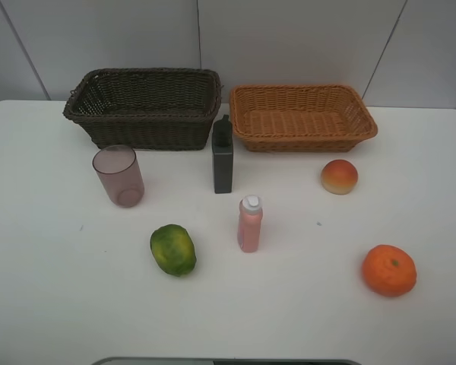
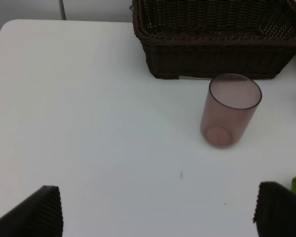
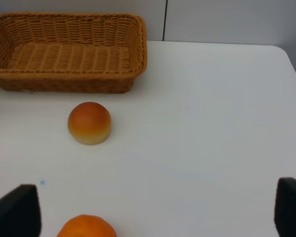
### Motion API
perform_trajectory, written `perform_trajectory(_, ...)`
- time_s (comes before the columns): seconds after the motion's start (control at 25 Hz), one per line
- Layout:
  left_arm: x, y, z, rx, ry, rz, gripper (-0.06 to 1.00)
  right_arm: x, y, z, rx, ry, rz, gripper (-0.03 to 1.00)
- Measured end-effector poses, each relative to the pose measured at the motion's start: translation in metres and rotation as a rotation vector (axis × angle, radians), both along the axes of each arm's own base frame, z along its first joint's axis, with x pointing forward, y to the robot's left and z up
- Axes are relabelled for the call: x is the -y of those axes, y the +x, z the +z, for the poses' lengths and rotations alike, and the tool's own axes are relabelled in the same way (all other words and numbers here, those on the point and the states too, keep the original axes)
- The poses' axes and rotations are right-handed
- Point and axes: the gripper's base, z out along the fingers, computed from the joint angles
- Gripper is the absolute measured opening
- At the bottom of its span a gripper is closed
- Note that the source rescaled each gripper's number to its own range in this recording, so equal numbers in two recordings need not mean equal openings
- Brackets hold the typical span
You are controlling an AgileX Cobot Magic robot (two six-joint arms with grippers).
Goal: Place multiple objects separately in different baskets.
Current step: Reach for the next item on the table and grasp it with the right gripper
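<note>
Start of sort: nothing gripped, nothing seen in either basket.

Left gripper [image 2: 158,212] and right gripper [image 3: 153,210] are held wide open and empty above the white table [image 1: 61,304]. The mauve cup [image 1: 119,176] stands just before the dark brown basket [image 1: 152,131]. The grey bottle [image 1: 223,160] stands between that and the orange-tan basket [image 1: 304,141]. The peach [image 1: 339,176], orange [image 1: 388,270], pink bottle [image 1: 249,224] and green fruit [image 1: 173,249] lie well apart. A cup pick is judged best made low across the wall, since it is thin-walled and upright. The round fruit should be centred between the jaws, as it may roll. The tabletop is smooth and uncluttered, backed by pale wall panels [image 1: 289,38].
</note>
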Motion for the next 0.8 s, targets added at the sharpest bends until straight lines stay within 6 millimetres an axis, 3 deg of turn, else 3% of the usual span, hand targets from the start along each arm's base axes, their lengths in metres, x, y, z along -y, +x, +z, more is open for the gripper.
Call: perform_trajectory(0.8,0.0,0.0,0.0,0.0,0.0,0.007,1.0,0.0,0.0,0.0,0.0,0.0,0.0,1.0)
